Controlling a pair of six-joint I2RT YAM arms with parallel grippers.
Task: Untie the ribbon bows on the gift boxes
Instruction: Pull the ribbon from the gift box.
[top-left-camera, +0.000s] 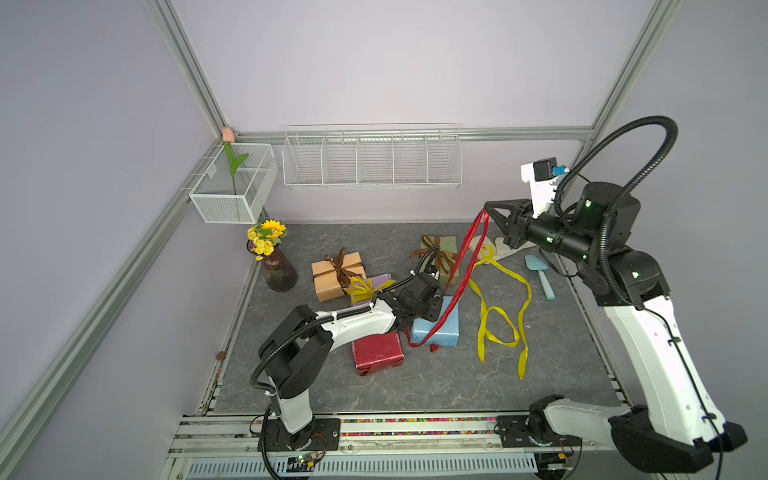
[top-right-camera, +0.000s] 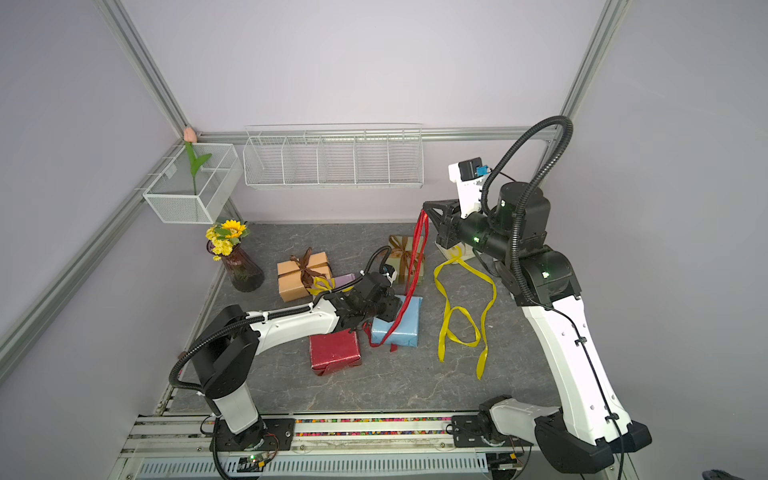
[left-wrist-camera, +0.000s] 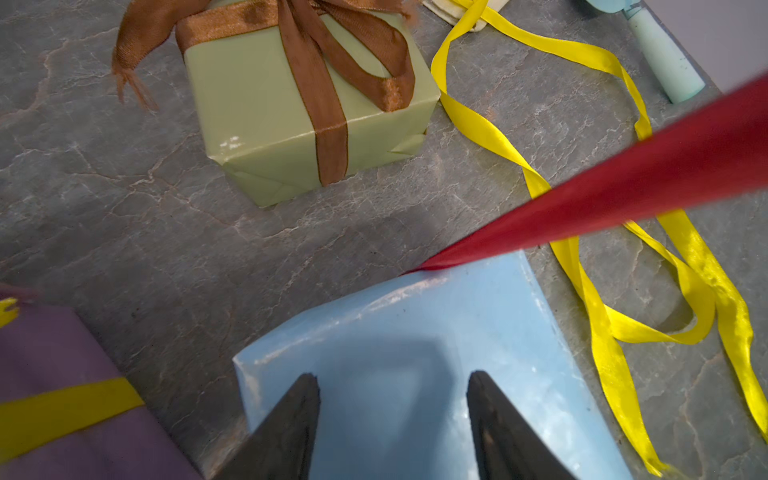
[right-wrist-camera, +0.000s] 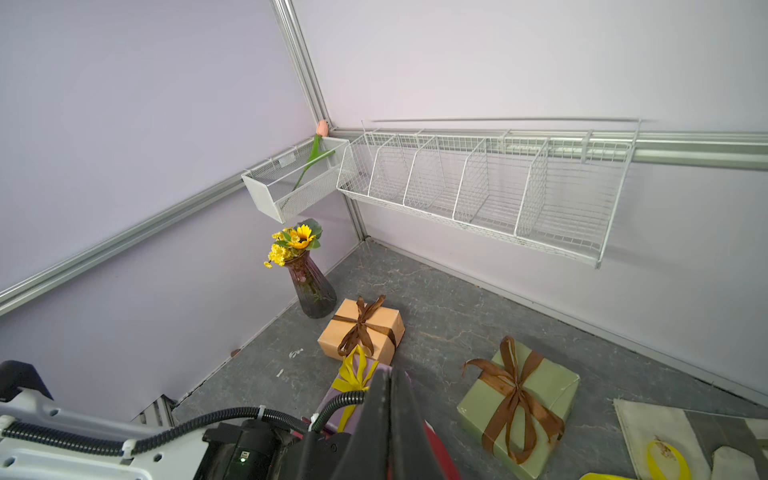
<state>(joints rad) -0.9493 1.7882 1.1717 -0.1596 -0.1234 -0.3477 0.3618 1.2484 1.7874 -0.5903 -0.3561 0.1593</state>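
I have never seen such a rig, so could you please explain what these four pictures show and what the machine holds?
The machine is a left arm and a right arm, each ending in a gripper. Two pictures look down from two overhead cameras; two come from cameras on the wrists. On the grey table lie five gift boxes: tan box, lilac box, olive box, light blue box, red box. The right gripper is shut on a red ribbon, lifted high, that runs down to the light blue box. The left gripper, open, sits over that box. A loose yellow ribbon lies beside it.
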